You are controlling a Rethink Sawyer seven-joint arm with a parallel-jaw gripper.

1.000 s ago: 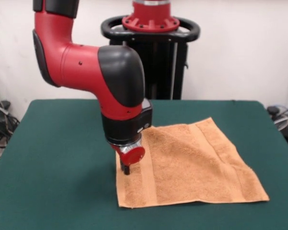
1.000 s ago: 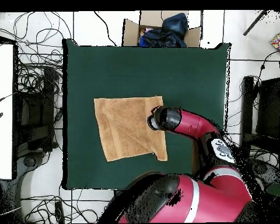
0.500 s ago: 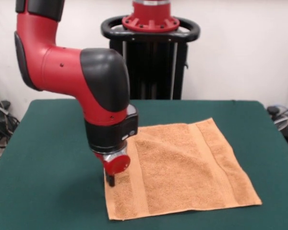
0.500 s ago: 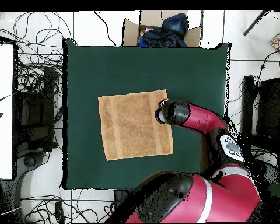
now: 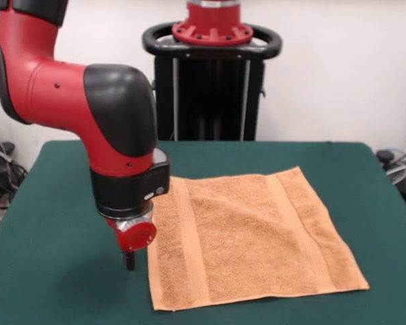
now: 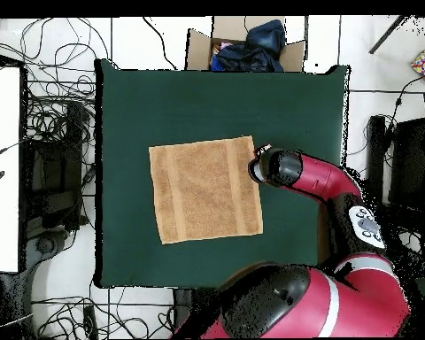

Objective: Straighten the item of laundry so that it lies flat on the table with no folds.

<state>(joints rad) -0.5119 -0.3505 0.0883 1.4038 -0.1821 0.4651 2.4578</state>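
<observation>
Towel [image 5: 247, 237] spread flat near the middle of the green table [image 5: 68, 203], two woven bands showing.
Gripper [image 5: 129, 260] just off the towel's edge, low over bare felt, holding nothing; opening impossible to tell.

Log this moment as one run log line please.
towel: spread flat on table, no folds seen | gripper: beside towel's edge, off the cloth | fingers: unclear

A robotics lab: tangled floor cables [image 6: 52, 119] surround the green felt table [image 6: 216, 93].
</observation>
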